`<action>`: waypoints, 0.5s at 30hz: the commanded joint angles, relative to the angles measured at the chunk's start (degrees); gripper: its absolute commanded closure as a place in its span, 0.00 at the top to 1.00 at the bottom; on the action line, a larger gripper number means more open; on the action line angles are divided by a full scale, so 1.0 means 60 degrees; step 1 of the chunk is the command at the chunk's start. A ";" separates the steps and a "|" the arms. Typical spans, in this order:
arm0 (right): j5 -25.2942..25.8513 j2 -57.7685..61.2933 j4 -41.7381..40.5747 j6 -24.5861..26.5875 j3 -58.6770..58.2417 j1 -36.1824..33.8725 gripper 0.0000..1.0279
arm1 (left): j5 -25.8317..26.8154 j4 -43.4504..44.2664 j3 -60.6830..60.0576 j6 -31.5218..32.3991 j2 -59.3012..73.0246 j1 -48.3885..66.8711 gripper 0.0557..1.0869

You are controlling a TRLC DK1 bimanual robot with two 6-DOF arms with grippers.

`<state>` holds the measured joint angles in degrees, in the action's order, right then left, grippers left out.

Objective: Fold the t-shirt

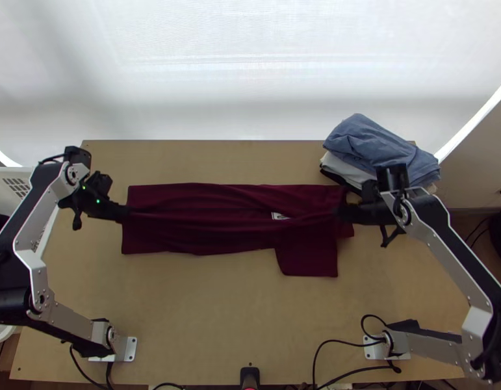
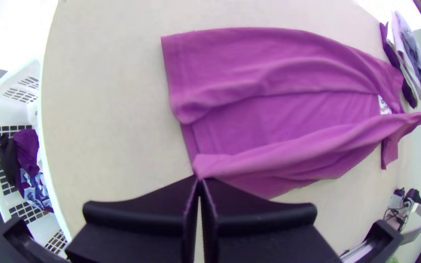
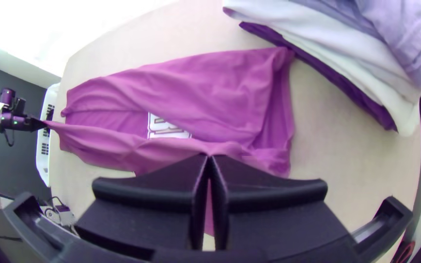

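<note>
Across the middle of the light wooden table (image 1: 198,325), here's the dark red cloth t-shirt (image 1: 185,198), its far side a little in from the far edge, and look at the generous stretch of bare wood on the near side! Left of the hem there's a narrower strip of wood; on the right, the far corner sits close to the stack.

The shirt's long axis runs left to right, nearly level with the table's far edge, hem end to the left, and a squarish flap juts toward the near edge by the right end. The far side lies folded over toward the middle, a soft edge running along it, and the cloth along the middle is pulled into a long taut ridge. Between them peeks a white printed patch (image 1: 280,216), partly covered.

And both ends of that ridge are pinched! The left tool (image 1: 127,212) is closed tight on the cloth at the hem end, the right tool (image 1: 344,212) clamped on it at the other.

Farther out, at the far right corner, rises a stack of folded blue, white and dark clothes (image 1: 373,143); off the left edge stands a white plastic basket (image 2: 50,180) with garments (image 2: 27,151) inside.
</note>
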<state>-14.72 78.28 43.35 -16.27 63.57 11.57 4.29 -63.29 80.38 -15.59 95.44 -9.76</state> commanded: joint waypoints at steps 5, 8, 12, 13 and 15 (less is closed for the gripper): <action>0.0725 0.1074 -0.0678 -0.0349 0.1153 0.0063 0.03 | 0.0031 0.0001 0.1647 0.0724 0.1013 -0.0058 0.04; 0.1076 0.1411 -0.0971 -0.0335 0.1417 0.0078 0.03 | -0.0071 0.0001 0.2160 0.0856 0.1423 -0.0102 0.04; 0.1311 0.1836 -0.1220 -0.0335 0.1812 0.0166 0.03 | -0.0071 -0.0014 0.2644 0.0988 0.1760 -0.0087 0.04; 0.1340 0.1939 -0.1264 -0.0335 0.1885 0.0210 0.03 | -0.0071 -0.0028 0.2702 0.1002 0.1833 -0.0058 0.04; 0.1560 0.2173 -0.1352 -0.0335 0.2017 0.0342 0.03 | -0.0071 -0.0014 0.2849 0.1134 0.1994 -0.0029 0.04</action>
<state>-6.79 89.23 36.38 -17.47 73.47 12.51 4.23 -63.26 95.22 -10.48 105.56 -9.76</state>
